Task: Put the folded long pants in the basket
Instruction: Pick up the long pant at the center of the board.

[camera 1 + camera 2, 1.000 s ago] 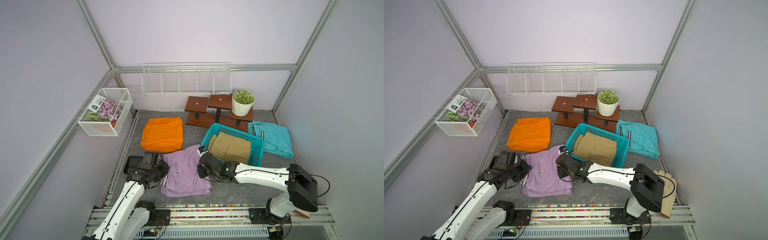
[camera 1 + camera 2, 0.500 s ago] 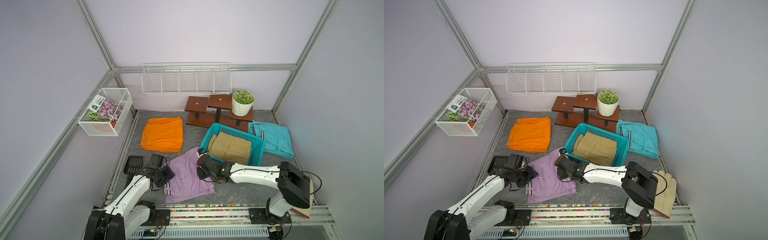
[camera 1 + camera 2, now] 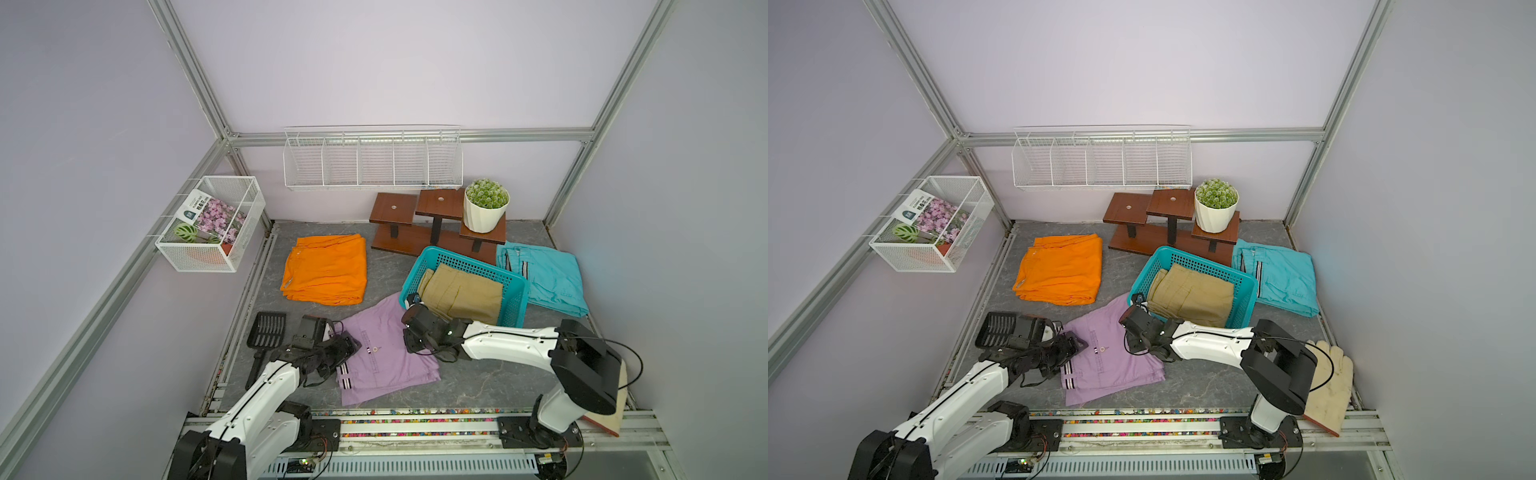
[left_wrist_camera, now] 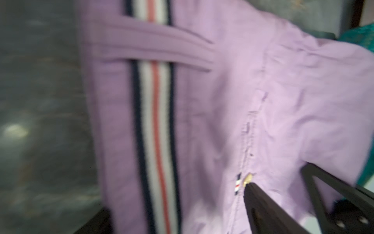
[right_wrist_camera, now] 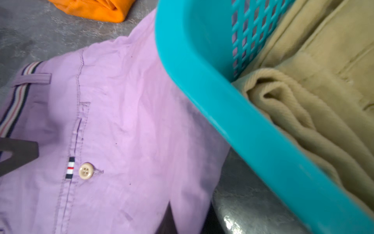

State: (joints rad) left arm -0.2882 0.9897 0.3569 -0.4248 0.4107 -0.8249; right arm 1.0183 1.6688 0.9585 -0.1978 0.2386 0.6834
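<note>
Right wrist view: lilac pants (image 5: 121,131) lie outside, one corner against the basket (image 5: 222,105).
Done: tan pants (image 3: 461,293) are inside the basket.
Left to do: lilac pants near, orange pants (image 3: 326,270) far left, turquoise pants (image 3: 544,278) right of the basket.
Left gripper (image 3: 351,345): fingers apart, holding nothing, over the lilac pants.
Right gripper (image 3: 410,347): fingers closed, seems to pinch the lilac pants' right edge.

Both top views are looking steeply down from high at the near edge, covering the whole tabletop (image 3: 386,266). Both wrist views are sitting close over the lilac pants (image 4: 222,101), sharing their button (image 5: 86,170); the right one is also catching the basket (image 5: 222,105).
</note>
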